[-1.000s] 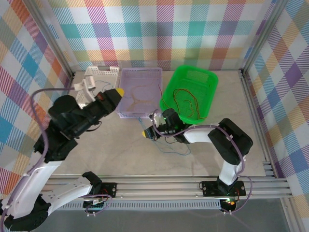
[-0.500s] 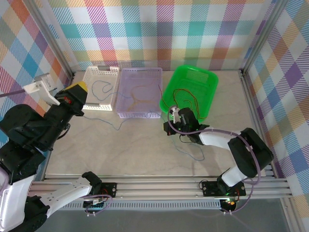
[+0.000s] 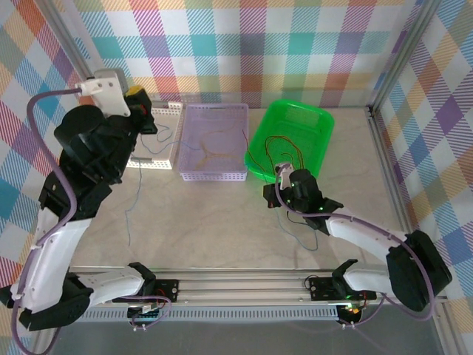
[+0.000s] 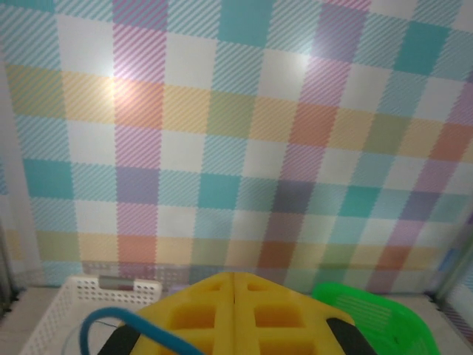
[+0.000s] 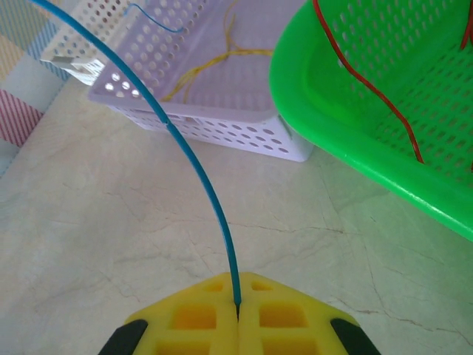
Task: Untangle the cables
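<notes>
My left gripper [image 3: 136, 92] is raised high over the white basket [image 3: 167, 111], its yellow fingers [image 4: 199, 314] pressed together. A thin blue cable [image 3: 131, 211] hangs from it down to the table and curls past the fingers [image 4: 111, 316]. In front of the green basket [image 3: 322, 115], my right gripper [image 3: 278, 172] is shut on another blue cable [image 5: 185, 148], which arcs up and to the left. Red cables [image 3: 284, 152] lie in the green basket. An orange-yellow cable [image 3: 211, 148] lies in the purple basket [image 3: 211, 176]. Thin cable loops [image 3: 299, 233] trail on the table by the right arm.
Three baskets stand in a row at the back: white, purple, green. The checked walls and metal frame posts [image 3: 77, 63] close in the sides. In the right wrist view, the purple basket [image 5: 222, 129] and green basket [image 5: 347, 155] are just ahead.
The left arm has swung up and to the back left, lifting a blue cable off the table. The right gripper has drawn back to the right, in front of the green basket.
</notes>
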